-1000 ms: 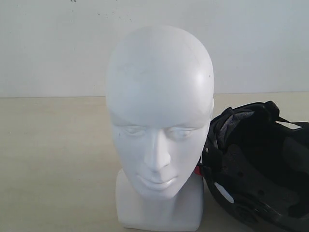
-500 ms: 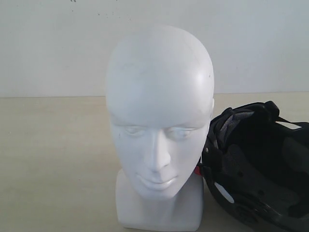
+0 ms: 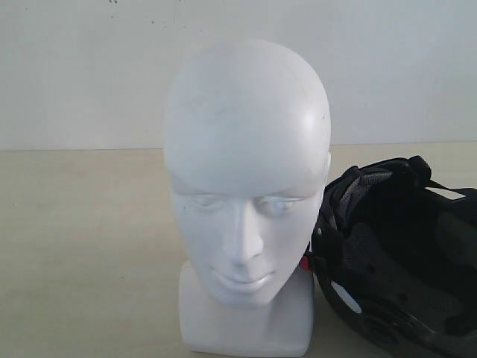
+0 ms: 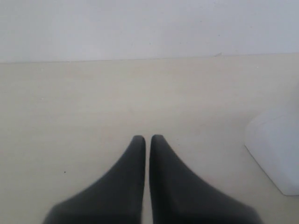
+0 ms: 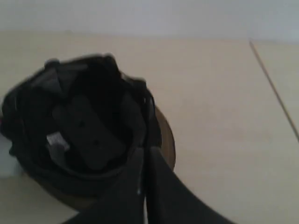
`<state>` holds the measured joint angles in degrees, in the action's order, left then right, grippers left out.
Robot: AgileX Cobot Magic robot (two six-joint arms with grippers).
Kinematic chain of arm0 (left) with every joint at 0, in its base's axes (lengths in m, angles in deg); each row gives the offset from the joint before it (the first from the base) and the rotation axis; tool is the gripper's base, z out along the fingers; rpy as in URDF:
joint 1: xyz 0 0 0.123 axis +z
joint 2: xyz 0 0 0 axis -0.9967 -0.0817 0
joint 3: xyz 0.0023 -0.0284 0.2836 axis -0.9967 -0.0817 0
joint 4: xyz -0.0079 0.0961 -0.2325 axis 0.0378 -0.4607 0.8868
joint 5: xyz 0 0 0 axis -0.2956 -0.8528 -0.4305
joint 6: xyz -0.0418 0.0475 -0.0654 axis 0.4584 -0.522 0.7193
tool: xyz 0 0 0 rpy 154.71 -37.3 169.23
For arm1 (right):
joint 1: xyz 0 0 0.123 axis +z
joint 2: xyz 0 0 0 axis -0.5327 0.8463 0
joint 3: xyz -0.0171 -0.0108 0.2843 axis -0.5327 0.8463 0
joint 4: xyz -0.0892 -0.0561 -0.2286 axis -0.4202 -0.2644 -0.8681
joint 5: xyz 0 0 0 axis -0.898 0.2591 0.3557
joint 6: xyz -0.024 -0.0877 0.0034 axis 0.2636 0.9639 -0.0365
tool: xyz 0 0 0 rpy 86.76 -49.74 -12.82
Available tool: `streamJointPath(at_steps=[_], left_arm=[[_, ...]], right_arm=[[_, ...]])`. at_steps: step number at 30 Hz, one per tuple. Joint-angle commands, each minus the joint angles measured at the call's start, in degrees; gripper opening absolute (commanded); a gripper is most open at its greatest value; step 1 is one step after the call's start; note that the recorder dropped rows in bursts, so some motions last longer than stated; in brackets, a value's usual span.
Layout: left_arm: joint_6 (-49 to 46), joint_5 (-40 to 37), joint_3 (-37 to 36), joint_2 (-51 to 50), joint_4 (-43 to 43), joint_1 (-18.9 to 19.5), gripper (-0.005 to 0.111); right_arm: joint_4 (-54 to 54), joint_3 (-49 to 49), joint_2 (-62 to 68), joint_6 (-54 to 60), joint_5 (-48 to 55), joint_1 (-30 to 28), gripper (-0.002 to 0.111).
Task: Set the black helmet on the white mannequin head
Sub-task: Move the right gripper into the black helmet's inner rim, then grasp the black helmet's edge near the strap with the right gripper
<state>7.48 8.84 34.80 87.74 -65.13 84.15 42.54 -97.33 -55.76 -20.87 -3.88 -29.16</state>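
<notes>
The black helmet [image 3: 399,261] lies hollow side up on the table [image 3: 89,246]. In the exterior view it sits at about four o'clock of the white mannequin head [image 3: 246,164], just beside the neck base. The right fingers [image 5: 156,161], pressed together and empty, point at its near rim, so that arm is nearer. The left fingers [image 4: 138,144], also together and empty, face bare table.

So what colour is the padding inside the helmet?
Dark grey padding in a black helmet; exterior view shows it best.
</notes>
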Motion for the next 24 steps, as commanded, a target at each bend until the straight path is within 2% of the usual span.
streamJointPath(at_steps=[1, 5, 7, 9, 11, 12, 14, 15, 18, 21, 24], left_arm=[[-0.09, 0.58, -0.22, 0.21, 0.09, 0.02, 0.004], [-0.09, 0.58, -0.22, 0.21, 0.09, 0.02, 0.004], [-0.09, 0.58, -0.22, 0.21, 0.09, 0.02, 0.004], [-0.09, 0.58, -0.22, 0.21, 0.09, 0.02, 0.004], [-0.09, 0.58, -0.22, 0.21, 0.09, 0.02, 0.004], [-0.09, 0.58, -0.22, 0.21, 0.09, 0.02, 0.004], [-0.09, 0.58, -0.22, 0.21, 0.09, 0.02, 0.004], [-0.09, 0.58, -0.22, 0.21, 0.09, 0.02, 0.004], [-0.09, 0.58, -0.22, 0.21, 0.09, 0.02, 0.004], [-0.09, 0.58, -0.22, 0.21, 0.09, 0.02, 0.004], [-0.09, 0.58, -0.22, 0.21, 0.09, 0.02, 0.004]], right_arm=[[4.81, -0.83, 2.65, 3.27, 3.36, 0.19, 0.0], [21.11, 0.24, 4.5, 21.85, 3.36, 0.76, 0.0], [26.9, 1.44, 6.45, 27.78, 3.36, 1.02, 0.001], [28.35, 2.35, 9.37, 28.89, 3.36, 1.02, 0.008], [28.2, 3.39, 12.76, 29.55, 3.36, 1.46, 0.025], [28.2, 3.93, 14.33, 30.89, 3.36, 1.85, 0.037], [28.2, 5.52, 17.36, 36.71, 3.36, 3.16, 0.063], [28.99, 7.45, 20.0, 43.62, 3.36, 4.95, 0.075], [28.31, 10.73, 25.19, 45.34, 0.95, 8.18, 0.069], [31.38, 11.61, 30.29, 46.74, -6.35, 10.73, 0.069], [31.22, 11.61, 33.89, 48.47, -7.94, 13.27, 0.069]])
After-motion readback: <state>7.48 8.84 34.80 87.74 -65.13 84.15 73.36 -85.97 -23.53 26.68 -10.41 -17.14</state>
